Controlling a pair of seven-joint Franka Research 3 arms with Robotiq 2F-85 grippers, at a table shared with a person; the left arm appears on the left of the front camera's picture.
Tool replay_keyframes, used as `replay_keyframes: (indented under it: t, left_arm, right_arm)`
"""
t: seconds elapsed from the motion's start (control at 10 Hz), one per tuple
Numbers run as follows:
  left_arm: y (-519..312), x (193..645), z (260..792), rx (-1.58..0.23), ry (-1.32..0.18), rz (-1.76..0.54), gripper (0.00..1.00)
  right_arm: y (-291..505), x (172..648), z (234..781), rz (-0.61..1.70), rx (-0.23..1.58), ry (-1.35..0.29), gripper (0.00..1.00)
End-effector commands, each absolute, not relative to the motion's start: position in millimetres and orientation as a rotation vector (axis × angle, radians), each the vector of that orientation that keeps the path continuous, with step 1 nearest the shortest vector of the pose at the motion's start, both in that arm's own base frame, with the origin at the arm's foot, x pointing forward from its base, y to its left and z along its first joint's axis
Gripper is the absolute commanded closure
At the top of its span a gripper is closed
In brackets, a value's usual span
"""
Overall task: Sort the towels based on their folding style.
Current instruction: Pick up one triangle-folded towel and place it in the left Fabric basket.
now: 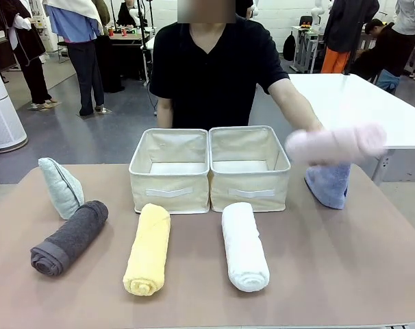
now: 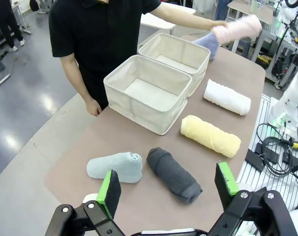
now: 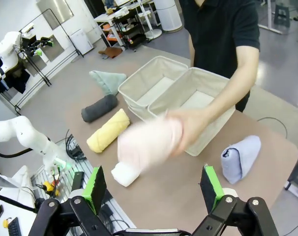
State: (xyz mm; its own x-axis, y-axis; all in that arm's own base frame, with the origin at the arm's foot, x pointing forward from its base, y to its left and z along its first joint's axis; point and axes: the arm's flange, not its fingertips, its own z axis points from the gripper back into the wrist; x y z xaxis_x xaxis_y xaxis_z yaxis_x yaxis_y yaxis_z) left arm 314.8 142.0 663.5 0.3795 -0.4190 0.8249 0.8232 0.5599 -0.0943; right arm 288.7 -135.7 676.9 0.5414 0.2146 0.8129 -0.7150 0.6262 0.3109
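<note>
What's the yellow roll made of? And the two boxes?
The yellow roll looks like soft terry cloth: it has a fuzzy, matte surface and a spiral of layers at its end. The boxes are probably stiffened beige canvas, going by their matte fabric walls, stitched edges and sewn handle strips.

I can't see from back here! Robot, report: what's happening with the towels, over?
Left gripper and right gripper open, empty. Person's hand holds pink towel aloft; five other towels on table. Person's arm near right bin.
</note>
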Motion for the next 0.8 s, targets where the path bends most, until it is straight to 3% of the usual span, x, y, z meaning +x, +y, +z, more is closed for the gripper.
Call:
replay_keyframes:
  t: [0.0, 0.3, 0.5, 0.7]
  left_arm:
    - [125, 334, 661, -0.403, -0.738, -0.755, 0.0]
    - [54, 373, 638, -0.241, -0.538, -0.555, 0.0]
    - [7, 390, 617, -0.108, -0.319, -0.499, 0.0]
    - [-26, 407, 592, -0.091, -0.166, -0.411, 0.0]
  right_arm:
    - [-135, 288, 677, 0.611, 0.682, -0.811, 0.0]
    - [-135, 288, 677, 0.611, 0.682, -0.811, 0.0]
    - [-135, 288, 677, 0.611, 0.682, -0.811, 0.0]
    - [-135, 288, 677, 0.611, 0.682, -0.811, 0.0]
